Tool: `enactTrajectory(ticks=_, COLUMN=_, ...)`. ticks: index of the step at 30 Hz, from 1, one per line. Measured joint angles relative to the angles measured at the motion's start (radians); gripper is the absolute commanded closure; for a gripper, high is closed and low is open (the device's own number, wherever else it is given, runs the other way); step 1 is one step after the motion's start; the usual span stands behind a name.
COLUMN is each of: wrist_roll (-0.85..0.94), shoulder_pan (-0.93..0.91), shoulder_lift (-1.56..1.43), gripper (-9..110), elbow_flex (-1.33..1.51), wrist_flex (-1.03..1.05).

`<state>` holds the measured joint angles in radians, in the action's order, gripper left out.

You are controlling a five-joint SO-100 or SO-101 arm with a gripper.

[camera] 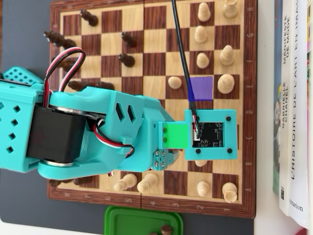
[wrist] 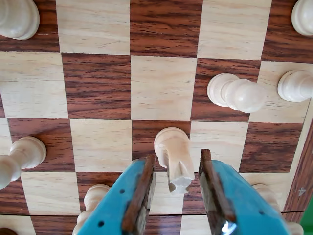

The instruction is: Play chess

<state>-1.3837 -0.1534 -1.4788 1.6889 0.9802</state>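
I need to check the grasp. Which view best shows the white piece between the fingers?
The wrist view: the white piece stands between the open gripper fingers, apparently untouched, on the chessboard. In the overhead view the arm and its camera mount hide that piece entirely.

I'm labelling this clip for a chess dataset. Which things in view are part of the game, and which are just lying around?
Part of the game: chessboard, light pieces, dark pieces, the light piece between the gripper's open jaws.

Lying about: books right of the board in the overhead view, green tray below it.
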Motion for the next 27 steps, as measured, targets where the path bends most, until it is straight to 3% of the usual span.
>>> enactTrajectory(ticks=14, wrist_roll=0.0, shoulder_pan=-0.002, shoulder_lift=-0.071, gripper=87, elbow_flex=0.002, wrist_flex=0.0)
enactTrajectory(ticks=27, wrist_roll=0.0, shoulder_pan=-0.002, shoulder_lift=-0.402, gripper=88, elbow_flex=0.167, wrist_flex=-0.009)
